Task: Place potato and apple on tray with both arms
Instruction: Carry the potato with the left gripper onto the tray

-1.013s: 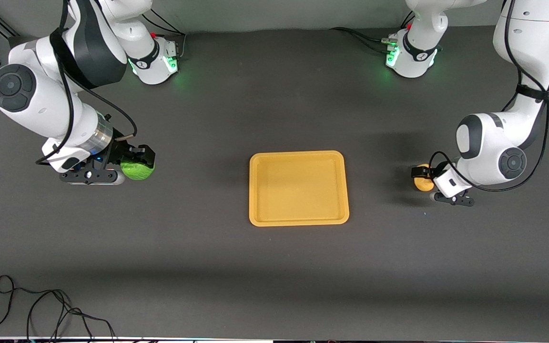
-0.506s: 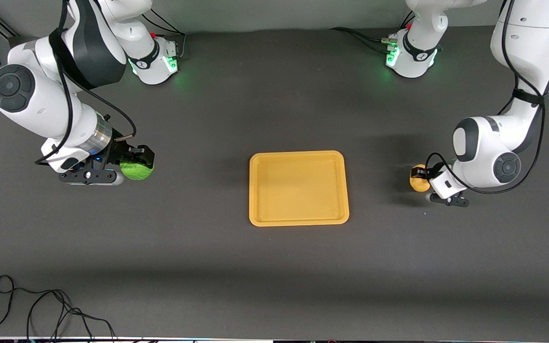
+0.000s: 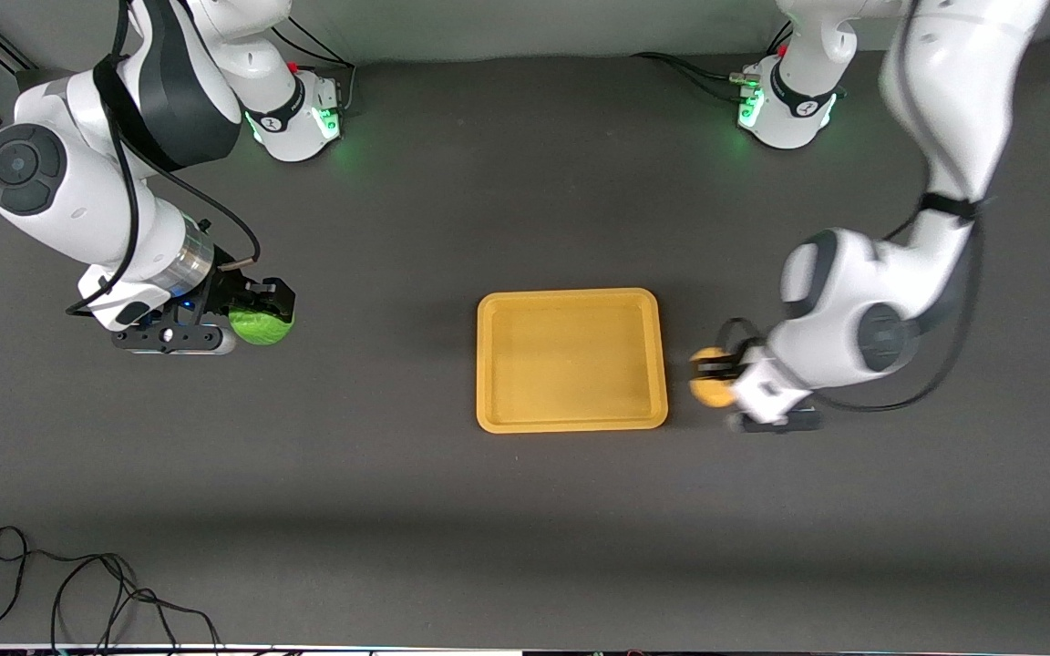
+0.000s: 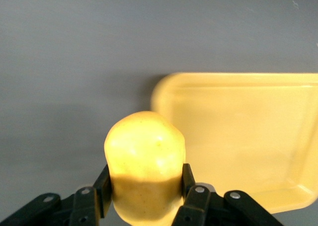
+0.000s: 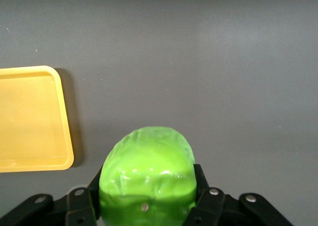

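Note:
The yellow-orange tray [image 3: 571,419] lies at the middle of the table; it also shows in the left wrist view [image 4: 278,87] and the right wrist view [image 5: 30,121]. My left gripper [image 3: 712,381] is shut on the yellow-tan potato [image 3: 707,392] and holds it in the air just beside the tray's edge toward the left arm's end. In the left wrist view the potato [image 4: 144,156] sits between both fingers [image 4: 103,186]. My right gripper [image 3: 261,319] is shut on the bright green apple [image 3: 259,328] over the table toward the right arm's end. The apple [image 5: 146,176] sits in the lower middle of the right wrist view.
A black cable [image 3: 78,592] lies coiled near the table's front edge toward the right arm's end. The two green-lit arm bases [image 3: 302,114] stand along the edge farthest from the front camera.
My left arm has swung the potato from the left arm's end of the table to just beside the tray. My right gripper with the apple has barely moved.

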### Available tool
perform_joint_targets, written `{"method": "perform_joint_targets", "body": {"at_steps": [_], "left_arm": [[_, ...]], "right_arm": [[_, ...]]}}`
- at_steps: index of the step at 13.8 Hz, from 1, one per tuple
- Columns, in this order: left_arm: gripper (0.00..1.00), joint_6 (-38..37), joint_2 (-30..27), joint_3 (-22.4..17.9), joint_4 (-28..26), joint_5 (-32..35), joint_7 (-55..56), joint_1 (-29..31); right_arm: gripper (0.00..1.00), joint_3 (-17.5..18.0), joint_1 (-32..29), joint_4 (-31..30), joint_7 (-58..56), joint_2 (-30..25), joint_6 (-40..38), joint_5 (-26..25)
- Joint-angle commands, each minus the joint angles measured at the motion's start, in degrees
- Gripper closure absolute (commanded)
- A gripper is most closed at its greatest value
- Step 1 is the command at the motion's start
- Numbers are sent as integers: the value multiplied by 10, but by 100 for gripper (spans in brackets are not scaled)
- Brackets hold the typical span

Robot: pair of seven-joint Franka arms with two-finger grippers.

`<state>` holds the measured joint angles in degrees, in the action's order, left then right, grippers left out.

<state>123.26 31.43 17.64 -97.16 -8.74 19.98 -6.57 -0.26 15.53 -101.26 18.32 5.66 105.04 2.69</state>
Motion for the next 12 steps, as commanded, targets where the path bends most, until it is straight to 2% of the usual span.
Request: {"method": "perform_joint_targets", "body": {"at_steps": [1, 3, 5, 6, 7, 8, 9, 12], "left_arm": [[82, 22, 69, -8, 37, 1, 51, -63], [79, 22, 76, -9, 35, 7, 59, -72], [69, 15, 76, -11, 29, 11, 60, -71], [56, 15, 76, -12, 25, 17, 60, -71], [31, 14, 76, -13, 22, 21, 60, -69], [19, 12, 75, -13, 21, 23, 60, -67], [2, 11, 72, -13, 22, 23, 59, -66], [0, -4, 48, -14, 23, 23, 59, -59]], "right_arm": [[69, 0, -1, -1, 8, -1, 6, 5], [69, 0, -1, -2, 8, -1, 6, 5], [69, 0, -1, -2, 8, -1, 6, 5], [69, 0, -1, -2, 8, -1, 6, 4], [69, -1, -1, -2, 8, -1, 6, 5], [69, 0, -1, -2, 8, -1, 6, 5], [69, 0, -1, -2, 8, -1, 6, 5], [69, -1, -1, -2, 8, 1, 6, 5]]}}
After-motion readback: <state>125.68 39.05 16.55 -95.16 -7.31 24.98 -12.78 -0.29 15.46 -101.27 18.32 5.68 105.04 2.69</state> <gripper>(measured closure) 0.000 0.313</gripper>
